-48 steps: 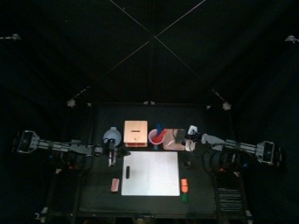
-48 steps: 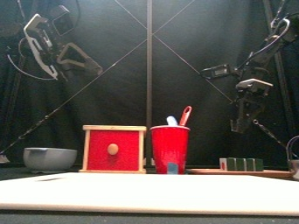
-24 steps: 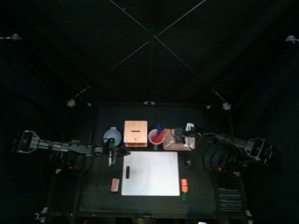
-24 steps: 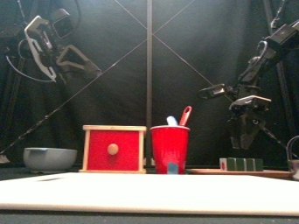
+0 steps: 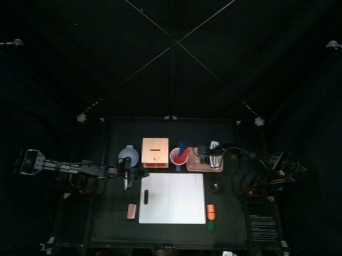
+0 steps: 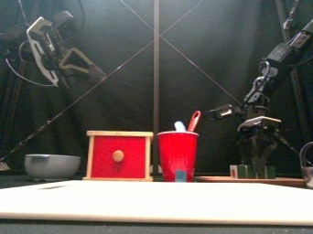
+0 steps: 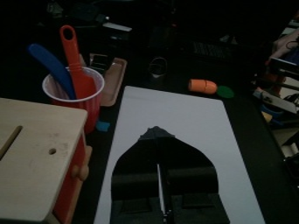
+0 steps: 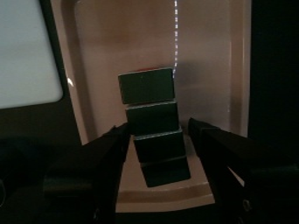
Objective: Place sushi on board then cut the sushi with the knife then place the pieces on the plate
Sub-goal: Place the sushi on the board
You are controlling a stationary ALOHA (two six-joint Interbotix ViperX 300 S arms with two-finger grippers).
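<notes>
Hanging raised, with the white cutting board lying before it, the left pincer is seen closed and empty. The right pincer is held spread wide astride the dark green sushi roll, which lies between its jaws on the pink tray.

In the front view, the right gripper partly masks the sushi roll, so contact between the jaws and the blocks cannot be confirmed there. The same view's edge cuts off the metal cutter. In the top view the roll is too small to resolve, and in the left wrist view the wooden box runs past the picture's edge.
</notes>
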